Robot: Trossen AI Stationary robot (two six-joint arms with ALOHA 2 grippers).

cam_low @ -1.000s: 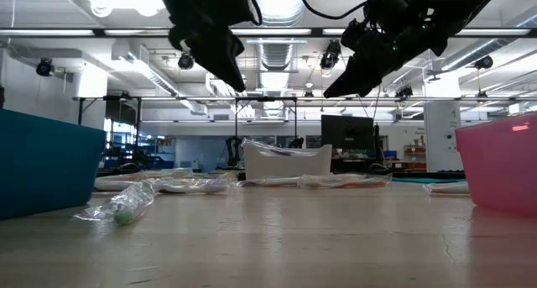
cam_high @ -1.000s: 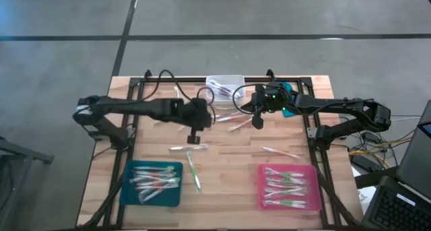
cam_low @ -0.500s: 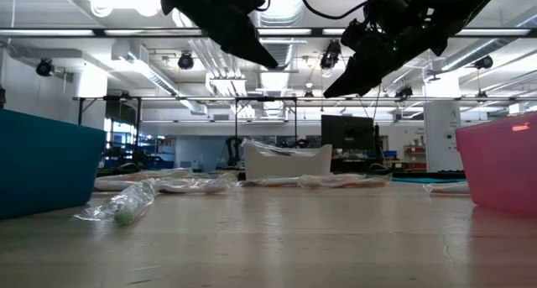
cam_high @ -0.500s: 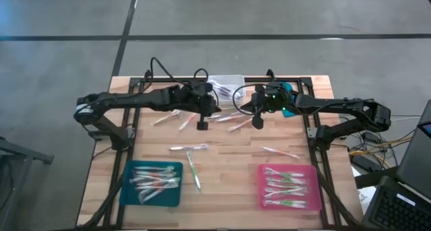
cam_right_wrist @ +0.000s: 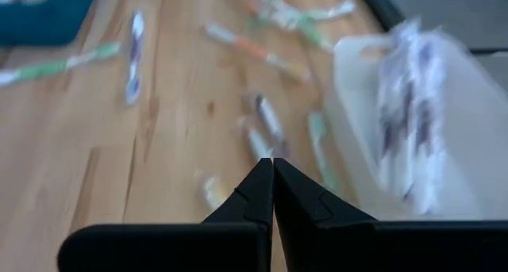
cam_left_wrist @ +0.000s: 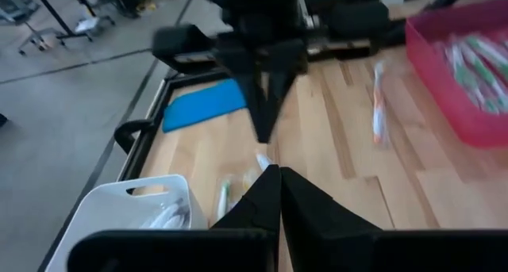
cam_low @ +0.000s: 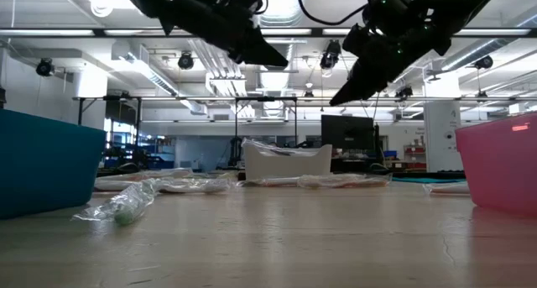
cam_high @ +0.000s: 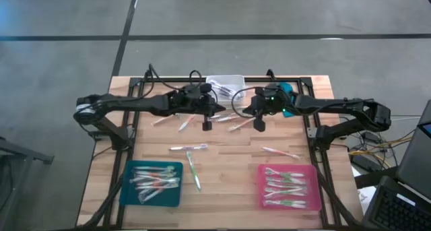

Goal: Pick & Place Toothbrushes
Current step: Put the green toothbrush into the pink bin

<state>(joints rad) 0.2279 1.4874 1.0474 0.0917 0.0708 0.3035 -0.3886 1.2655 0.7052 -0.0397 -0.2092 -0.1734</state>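
Above the small white plastic bin (cam_high: 225, 83), the clenched, empty left gripper (cam_high: 205, 125) had swung back from mid-table toward scattered wrapped toothbrushes (cam_high: 237, 125); the right gripper (cam_high: 258, 126) hovered clenched.

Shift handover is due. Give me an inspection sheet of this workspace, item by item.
Surface: wooden table, black frame at its edges.
Job's things: toothbrushes loose mid-table; more in the teal tray, pink tray and white bin.
Clutter: a flat blue item at the table's back right.
Grippers: left pincer and right pincer both shut, empty, raised above the table near the bin.
Cables: black loops on both arms; a bundle off the table's right edge.
Surroundings: grey floor; workshop room behind.
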